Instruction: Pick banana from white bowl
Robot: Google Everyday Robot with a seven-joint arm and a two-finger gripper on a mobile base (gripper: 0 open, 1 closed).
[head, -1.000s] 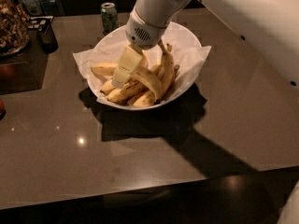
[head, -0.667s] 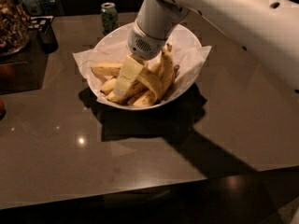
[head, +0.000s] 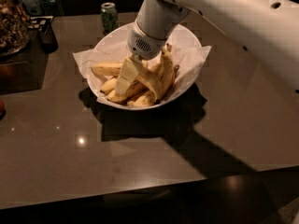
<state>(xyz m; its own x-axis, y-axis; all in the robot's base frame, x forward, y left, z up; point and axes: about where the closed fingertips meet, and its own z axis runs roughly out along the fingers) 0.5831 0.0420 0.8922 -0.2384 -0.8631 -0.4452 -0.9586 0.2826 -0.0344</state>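
The white bowl (head: 187,85), lined with crinkled white paper, stands at the back middle of the dark table. It holds several speckled yellow bananas. The banana (head: 152,82), the long arched one, lies across the top of the pile with its dark tip toward the front rim. My gripper (head: 125,76) reaches down from the white arm into the bowl's left-middle and rests against the pile, right beside the banana's left end. The wrist hides the bananas behind it.
A green can (head: 109,16) stands just behind the bowl. A dark container (head: 46,37) and a heap of brownish things (head: 11,22) sit at the back left. The table's front edge (head: 149,190) runs across the foreground.
The arm has come down a little, bringing the gripper lower into the pile of bananas. The bowl and the bananas lie as before.
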